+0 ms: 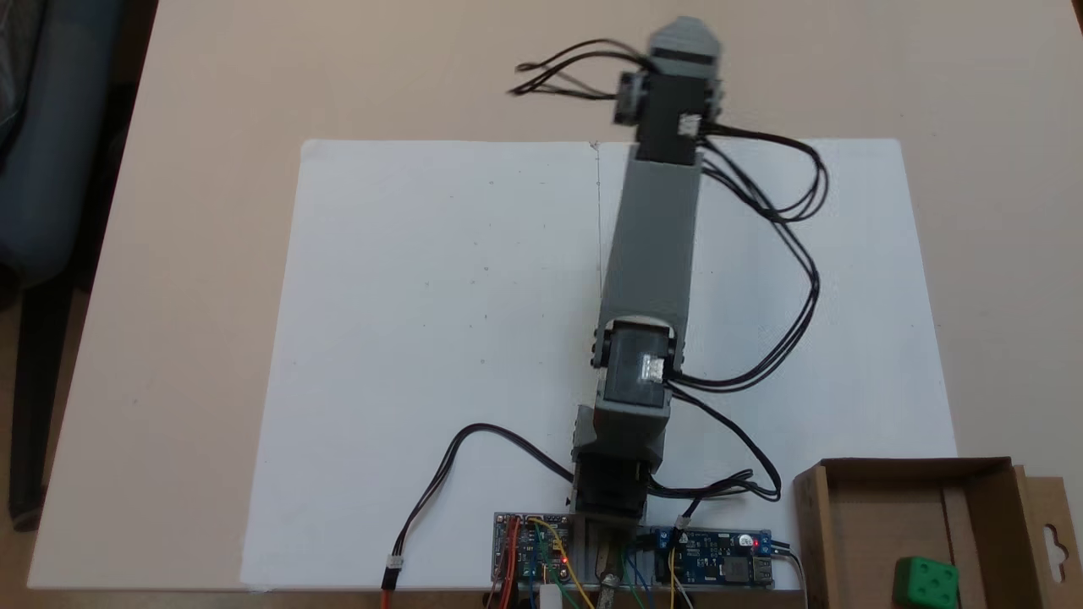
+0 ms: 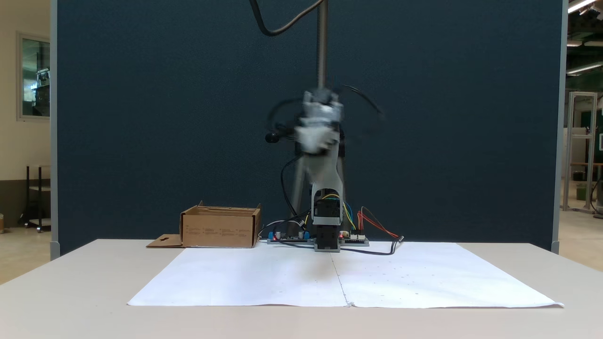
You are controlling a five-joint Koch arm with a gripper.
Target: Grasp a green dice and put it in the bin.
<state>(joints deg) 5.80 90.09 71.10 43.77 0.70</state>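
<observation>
The green dice (image 1: 925, 582) lies on the floor of the bin (image 1: 914, 464), a low brown cardboard box at the lower right of a fixed view. In the other fixed view the bin (image 2: 219, 233) stands left of the arm's base. The arm is stretched out over the white paper, far from the bin. My gripper (image 1: 687, 38) is at its far end, raised high and blurred by motion. In the other fixed view the gripper (image 2: 316, 136) is a grey smear well above the table. Its jaws cannot be made out, and nothing shows in them.
A large white paper sheet (image 1: 440, 338) covers the table's middle. Circuit boards (image 1: 719, 558) and loose black cables (image 1: 787, 254) sit at the arm's base. The bin's flap (image 1: 1053, 541) with a hang-hole sticks out sideways. A dark blue panel (image 2: 141, 117) stands behind the table.
</observation>
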